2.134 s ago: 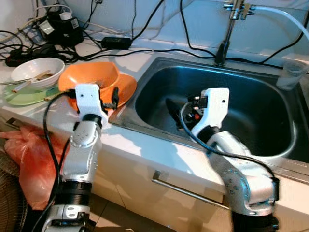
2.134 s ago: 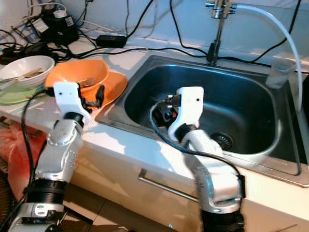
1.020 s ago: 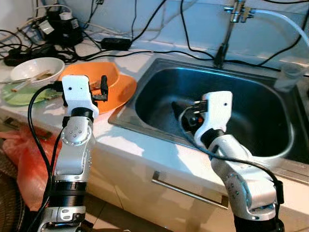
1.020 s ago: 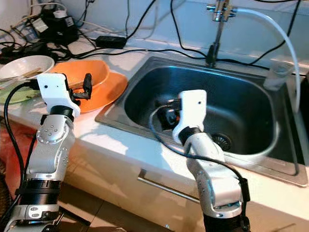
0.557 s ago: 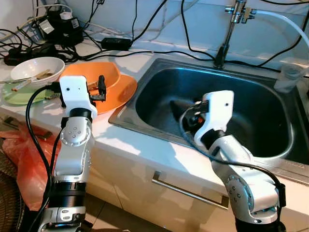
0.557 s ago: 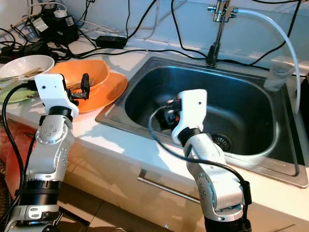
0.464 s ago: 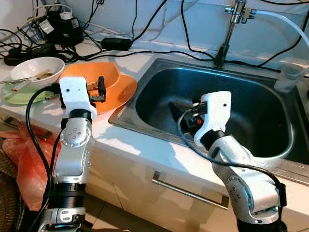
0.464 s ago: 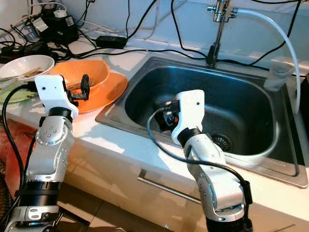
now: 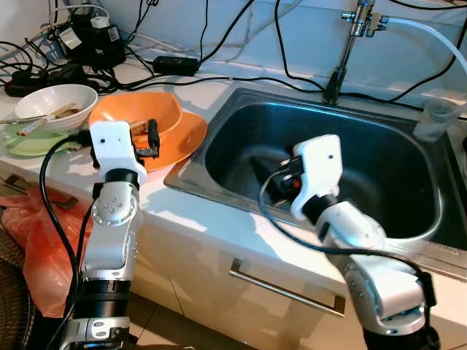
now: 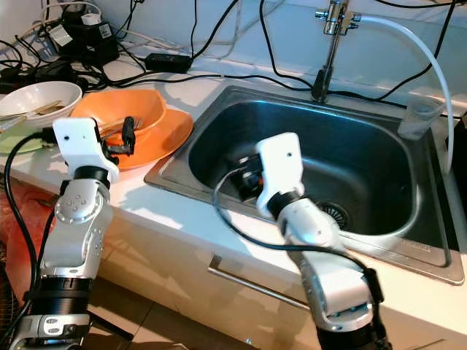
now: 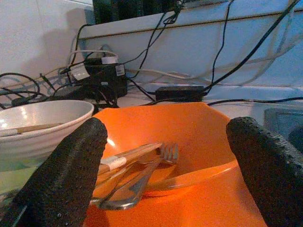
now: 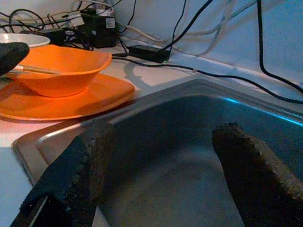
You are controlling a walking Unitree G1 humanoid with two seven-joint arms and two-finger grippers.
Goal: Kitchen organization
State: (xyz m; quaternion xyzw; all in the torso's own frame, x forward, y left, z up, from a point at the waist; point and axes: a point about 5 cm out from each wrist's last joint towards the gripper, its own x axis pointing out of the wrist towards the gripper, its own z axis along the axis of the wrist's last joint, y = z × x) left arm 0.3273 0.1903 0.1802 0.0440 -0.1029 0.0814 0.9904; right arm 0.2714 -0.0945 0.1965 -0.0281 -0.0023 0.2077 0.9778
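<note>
Left eye: left gripper [image 9: 151,136] hovers at the near rim of the orange bowl [image 9: 139,113], which sits on an orange plate [image 9: 186,135] beside the sink [image 9: 408,146]. Right gripper [image 9: 271,175] is above the sink.

Right eye: white bowl [image 10: 36,97] on a green plate [image 10: 14,138] at far left.

Left wrist: fingers [image 11: 64,177] spread wide, empty; fork [image 11: 142,177] and chopsticks [image 11: 125,158] lie in the orange bowl.

Right wrist: fingers [image 12: 78,177] wide apart, empty, over the basin.

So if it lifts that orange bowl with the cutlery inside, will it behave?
The orange bowl looks like light, stiff plastic, so probably easy to lift. The fork and chopsticks lie loose inside and may slide or rattle. It sits on an orange plate, which might shift.
</note>
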